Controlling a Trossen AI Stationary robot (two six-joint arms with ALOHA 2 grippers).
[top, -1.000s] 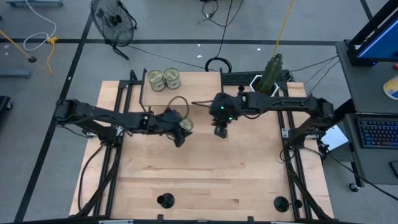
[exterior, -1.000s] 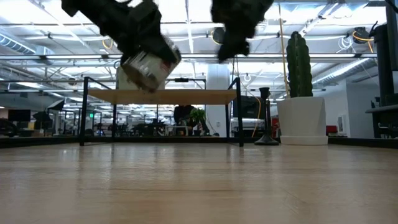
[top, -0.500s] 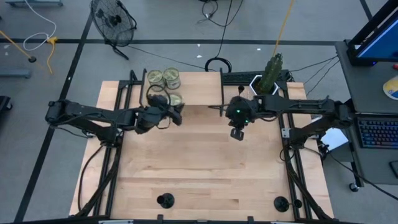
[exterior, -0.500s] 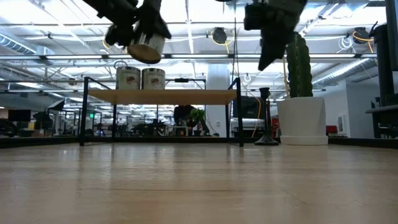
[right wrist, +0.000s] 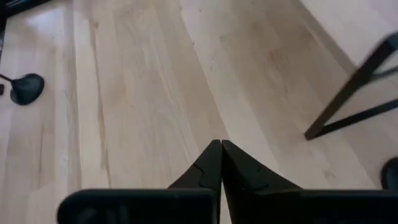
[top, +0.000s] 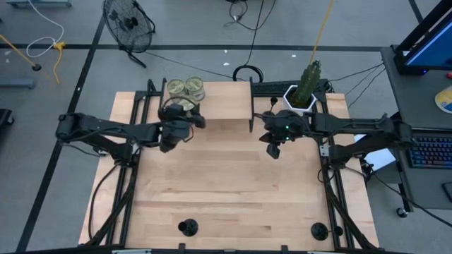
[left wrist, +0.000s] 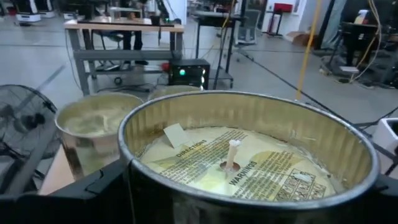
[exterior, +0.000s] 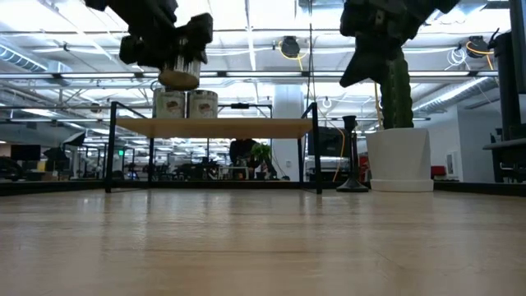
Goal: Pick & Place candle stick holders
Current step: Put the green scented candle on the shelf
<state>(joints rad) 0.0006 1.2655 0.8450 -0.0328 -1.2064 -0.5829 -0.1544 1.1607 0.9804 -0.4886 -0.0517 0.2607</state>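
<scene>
Two black candle stick holders [top: 187,227] [top: 319,231] stand on their round bases at the table's near edge. A third [exterior: 352,156] stands beside the white cactus pot. My left gripper [top: 182,113] is shut on a tin candle [left wrist: 249,155], held over the low shelf [top: 226,116]. It hangs just above and in front of two like tins [top: 185,87] on the shelf top. My right gripper [right wrist: 221,146] is shut and empty, above the bare wood right of the shelf [top: 272,152]. My left gripper clasps the tin candle's round side wall [left wrist: 127,162] between its two fingers [left wrist: 93,186], one on each side below the rim. The fingers come in about level, from the table's left and near side. The tin is lifted clear and upright, its open top up.
A cactus in a white pot [top: 302,92] stands at the far right corner. The shelf's black legs [right wrist: 348,93] stand on the table near my right gripper. Bare wood [top: 233,183] stretches from the shelf to the near edge.
My left gripper has carried the tin toward the far edge and up over the shelf. It rolled as it went, so the tilted tin now stands upright. My right gripper has drawn back toward the table's right edge and sunk a little.
</scene>
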